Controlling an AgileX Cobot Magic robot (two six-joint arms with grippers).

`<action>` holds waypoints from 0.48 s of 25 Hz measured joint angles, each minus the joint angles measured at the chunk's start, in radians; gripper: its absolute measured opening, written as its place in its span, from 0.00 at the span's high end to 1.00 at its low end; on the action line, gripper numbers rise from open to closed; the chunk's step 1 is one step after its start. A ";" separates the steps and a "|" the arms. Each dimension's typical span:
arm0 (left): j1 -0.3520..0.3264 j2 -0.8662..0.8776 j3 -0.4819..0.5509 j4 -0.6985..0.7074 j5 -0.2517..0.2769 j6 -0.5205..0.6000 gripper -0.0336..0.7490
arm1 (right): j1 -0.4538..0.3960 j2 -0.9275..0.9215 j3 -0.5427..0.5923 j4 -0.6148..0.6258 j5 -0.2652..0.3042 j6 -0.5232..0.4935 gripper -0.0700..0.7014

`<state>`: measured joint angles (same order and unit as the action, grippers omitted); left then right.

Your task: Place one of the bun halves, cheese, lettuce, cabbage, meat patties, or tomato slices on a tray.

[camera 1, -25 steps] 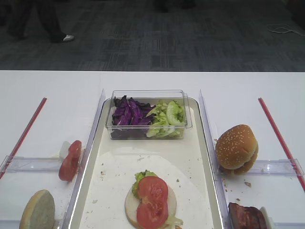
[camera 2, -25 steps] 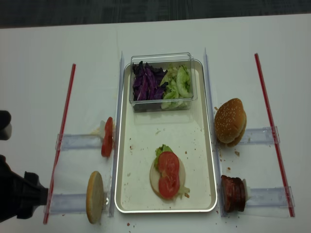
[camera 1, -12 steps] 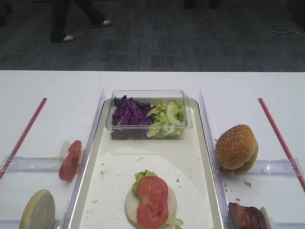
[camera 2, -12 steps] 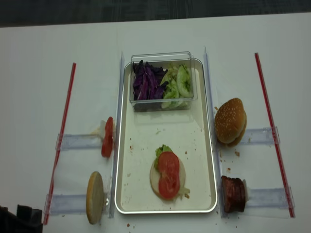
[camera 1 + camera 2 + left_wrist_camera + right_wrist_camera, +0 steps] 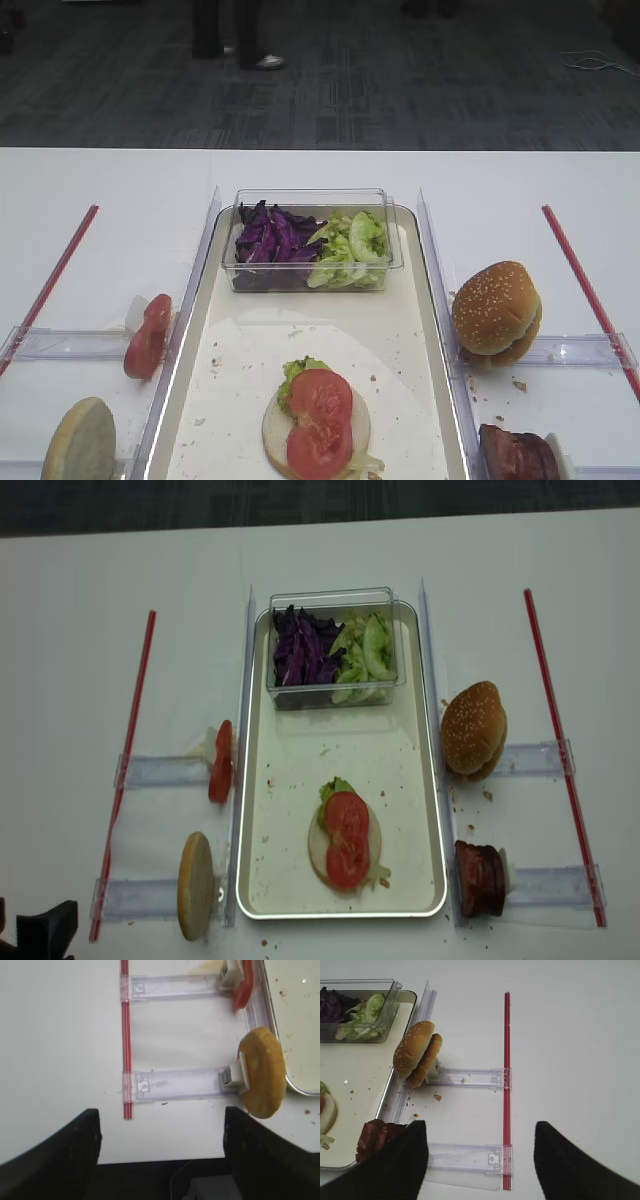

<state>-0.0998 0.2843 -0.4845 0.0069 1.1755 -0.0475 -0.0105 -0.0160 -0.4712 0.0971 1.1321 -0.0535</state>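
Beside tray (image 5: 258,875), upright bun halves (image 5: 195,885).

No legible text, label, brand, number or sign in any view. Checked the tray (image 5: 258,810), the clear tub (image 5: 330,598), the clear plastic rails (image 5: 470,1078) and the red strips (image 5: 128,750) on the table (image 5: 80,630): all plain (the rails carry small moulded clips, but no characters can be made out on them). Food items bear no markings.
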 joint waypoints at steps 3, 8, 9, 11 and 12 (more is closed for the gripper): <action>0.000 -0.066 0.000 0.000 0.000 0.000 0.34 | 0.000 0.000 0.000 0.000 0.000 0.000 0.30; 0.000 -0.187 0.000 0.000 0.002 -0.001 0.34 | 0.000 0.000 0.000 0.000 0.000 0.000 0.30; 0.000 -0.204 0.000 0.000 0.002 -0.001 0.34 | 0.000 0.000 0.000 0.000 0.000 0.000 0.30; 0.000 -0.240 0.000 0.000 0.004 -0.001 0.34 | 0.000 0.000 0.000 0.000 0.000 0.000 0.30; 0.000 -0.256 0.000 0.000 0.004 -0.001 0.34 | 0.000 0.000 0.000 0.000 0.000 0.000 0.30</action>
<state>-0.0998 0.0283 -0.4845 0.0069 1.1791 -0.0489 -0.0105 -0.0160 -0.4712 0.0971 1.1321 -0.0535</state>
